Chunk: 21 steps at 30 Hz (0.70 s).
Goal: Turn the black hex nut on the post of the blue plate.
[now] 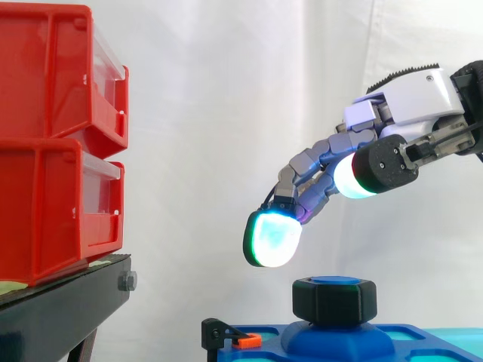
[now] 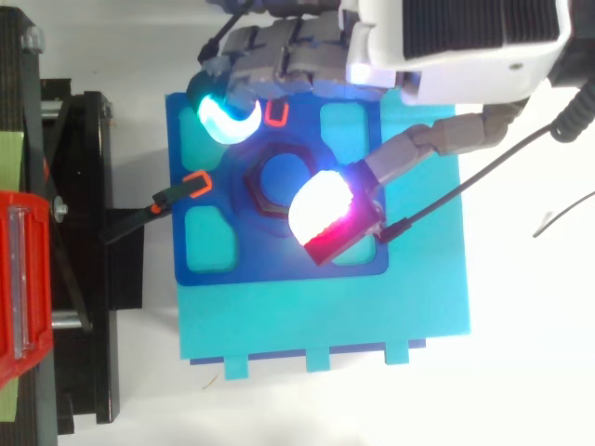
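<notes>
Black hex nut (image 1: 334, 300) is sitting untouched on the blue plate (image 2: 279, 265); the hand (image 1: 411, 98) is hovering above-left, fingers spread, empty, probably the approach step. Next: lowering around the nut.

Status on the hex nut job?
Hand open, hovering above the black hex nut, no contact. Nut sits on the blue plate post. Orange-tipped clamp at plate edge, clear of nut.
</notes>
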Each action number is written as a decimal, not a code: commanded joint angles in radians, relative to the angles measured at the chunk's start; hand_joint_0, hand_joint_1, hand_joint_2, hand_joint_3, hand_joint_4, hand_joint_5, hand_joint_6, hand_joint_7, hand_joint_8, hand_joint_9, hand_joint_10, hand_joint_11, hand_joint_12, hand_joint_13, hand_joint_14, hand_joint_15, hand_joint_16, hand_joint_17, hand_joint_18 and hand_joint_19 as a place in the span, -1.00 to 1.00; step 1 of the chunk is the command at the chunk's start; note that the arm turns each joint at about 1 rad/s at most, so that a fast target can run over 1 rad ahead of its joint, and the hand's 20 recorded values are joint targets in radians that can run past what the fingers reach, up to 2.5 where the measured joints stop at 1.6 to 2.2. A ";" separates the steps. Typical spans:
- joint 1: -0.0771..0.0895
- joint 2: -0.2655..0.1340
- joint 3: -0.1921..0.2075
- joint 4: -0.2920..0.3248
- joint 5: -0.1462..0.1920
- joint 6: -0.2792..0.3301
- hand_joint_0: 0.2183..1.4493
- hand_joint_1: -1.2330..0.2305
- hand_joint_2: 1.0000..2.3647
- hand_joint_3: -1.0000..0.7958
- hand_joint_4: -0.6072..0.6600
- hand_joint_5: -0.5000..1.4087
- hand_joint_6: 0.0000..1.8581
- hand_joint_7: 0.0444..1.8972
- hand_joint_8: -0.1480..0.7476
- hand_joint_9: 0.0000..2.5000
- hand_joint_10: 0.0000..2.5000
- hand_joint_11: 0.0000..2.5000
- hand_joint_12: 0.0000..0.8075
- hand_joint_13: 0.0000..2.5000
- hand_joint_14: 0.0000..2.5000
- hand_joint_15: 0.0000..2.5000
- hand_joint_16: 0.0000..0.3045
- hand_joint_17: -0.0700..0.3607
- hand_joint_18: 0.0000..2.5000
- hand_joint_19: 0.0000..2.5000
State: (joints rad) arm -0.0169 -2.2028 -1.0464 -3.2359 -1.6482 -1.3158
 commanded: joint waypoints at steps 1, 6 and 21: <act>0.017 0.000 0.000 0.007 0.018 0.001 -0.51 0.25 -1.00 -0.44 0.39 -0.67 -0.46 -0.23 -0.08 -0.64 -1.00 -1.00 -0.43 -0.77 -1.00 -1.00 -0.85 -0.43 -0.93 -0.85; 0.049 -0.001 0.000 0.019 0.057 0.000 -0.51 0.25 -1.00 -0.44 0.38 -0.67 -0.46 -0.23 -0.08 -0.64 -1.00 -1.00 -0.42 -0.77 -1.00 -1.00 -0.85 -0.43 -0.93 -0.85; 0.095 -0.003 -0.069 0.096 0.107 0.006 -0.51 0.25 -1.00 -0.44 0.39 -0.67 -0.46 -0.23 -0.08 -0.64 -1.00 -1.00 -0.42 -0.78 -1.00 -1.00 -0.84 -0.42 -0.94 -0.84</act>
State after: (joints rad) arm 0.0729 -2.2057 -1.0903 -3.1699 -1.5537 -1.3140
